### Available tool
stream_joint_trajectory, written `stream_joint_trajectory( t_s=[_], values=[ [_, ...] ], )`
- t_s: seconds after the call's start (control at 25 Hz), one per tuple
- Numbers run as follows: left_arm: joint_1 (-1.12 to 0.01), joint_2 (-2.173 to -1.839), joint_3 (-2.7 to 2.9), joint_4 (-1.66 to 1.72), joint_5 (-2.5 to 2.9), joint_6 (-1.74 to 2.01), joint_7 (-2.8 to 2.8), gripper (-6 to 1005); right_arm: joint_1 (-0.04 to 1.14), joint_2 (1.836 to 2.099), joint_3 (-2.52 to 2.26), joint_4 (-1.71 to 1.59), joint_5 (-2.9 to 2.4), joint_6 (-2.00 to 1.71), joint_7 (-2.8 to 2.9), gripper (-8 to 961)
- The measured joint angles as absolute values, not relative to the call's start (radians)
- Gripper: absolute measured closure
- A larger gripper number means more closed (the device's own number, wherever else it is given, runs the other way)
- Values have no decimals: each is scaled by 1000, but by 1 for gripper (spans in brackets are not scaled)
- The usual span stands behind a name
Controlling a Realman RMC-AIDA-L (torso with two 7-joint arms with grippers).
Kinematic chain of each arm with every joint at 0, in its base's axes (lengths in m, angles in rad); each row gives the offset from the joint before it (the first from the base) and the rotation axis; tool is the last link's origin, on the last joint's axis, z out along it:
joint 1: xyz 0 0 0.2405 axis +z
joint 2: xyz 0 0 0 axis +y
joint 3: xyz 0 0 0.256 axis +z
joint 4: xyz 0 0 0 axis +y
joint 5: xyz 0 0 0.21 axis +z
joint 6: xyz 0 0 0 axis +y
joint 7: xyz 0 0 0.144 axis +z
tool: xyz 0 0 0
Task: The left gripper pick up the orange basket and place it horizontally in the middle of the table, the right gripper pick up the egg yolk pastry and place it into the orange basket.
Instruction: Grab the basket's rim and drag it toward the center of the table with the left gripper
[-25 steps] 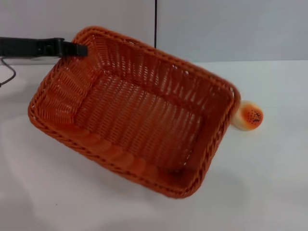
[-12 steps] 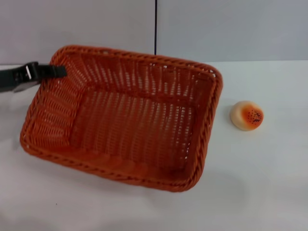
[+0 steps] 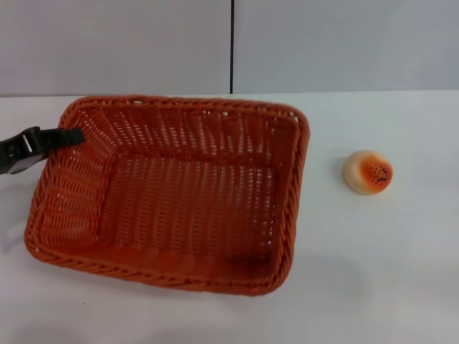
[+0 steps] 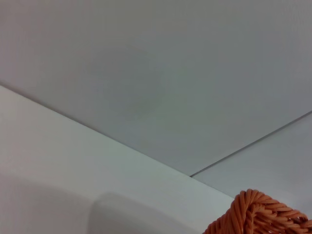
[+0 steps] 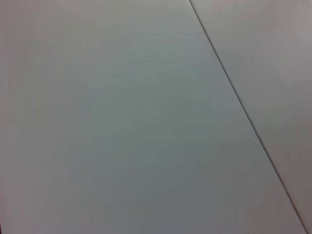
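Orange woven wicker-style basket [image 3: 172,193], large and rectangular with sloped openwork sides and a braided rim, is being lowered just over the plain white flat counter [image 3: 373,272], its long side running roughly across the head view and its open top facing up. The left pincer [image 3: 68,135], a black two-fingered jaw on a black arm, reaches in from the robot's left and its tip meets the basket's braided rim at the far left corner; it looks clamped on that rim, though the fingers themselves are hard to separate. From the pincer, the basket spreads away toward the robot's right and toward the near edge of the counter. The basket's inside holds nothing.

Well beyond the basket's far short side from the pincer lies the small round cream-coloured egg yolk pastry [image 3: 368,172], its orange-browned top speckled with dark seeds. It rests on the bare counter, apart from the basket's rim, with a clear strip of white between them.

In the left wrist view, a corner of the braided rim [image 4: 261,214] shows just beside that camera, with the counter and a grey wall panel [image 4: 161,73] behind it.

The right wrist view shows only a pale grey surface crossed by a thin seam; the right pincer appears in none of the views
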State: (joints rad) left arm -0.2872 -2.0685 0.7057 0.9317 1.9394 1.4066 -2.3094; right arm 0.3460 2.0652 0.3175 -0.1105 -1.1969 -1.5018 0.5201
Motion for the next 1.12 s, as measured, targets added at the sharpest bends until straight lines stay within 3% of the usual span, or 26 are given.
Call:
stream_joint_trajectory(
  t_s=[0.64,0.84,0.96,1.12],
  values=[
    [-264,-2061,706,925,1918,1458,-2257,802,358,2058,318,-122,-1198,-1494,519,593],
    [-256,-2059,705,933,1919,1489,-2261,597,361,2056,318,-123,-1197,-1491,518,592],
    [-254,-2057,705,934,1921,1502,-2267,379,361,2055,318,-123,-1194,-1488,518,592],
    [-249,-2051,699,934,1924,1523,-2277,280,362,2054,318,-126,-1192,-1480,518,590]
  ],
)
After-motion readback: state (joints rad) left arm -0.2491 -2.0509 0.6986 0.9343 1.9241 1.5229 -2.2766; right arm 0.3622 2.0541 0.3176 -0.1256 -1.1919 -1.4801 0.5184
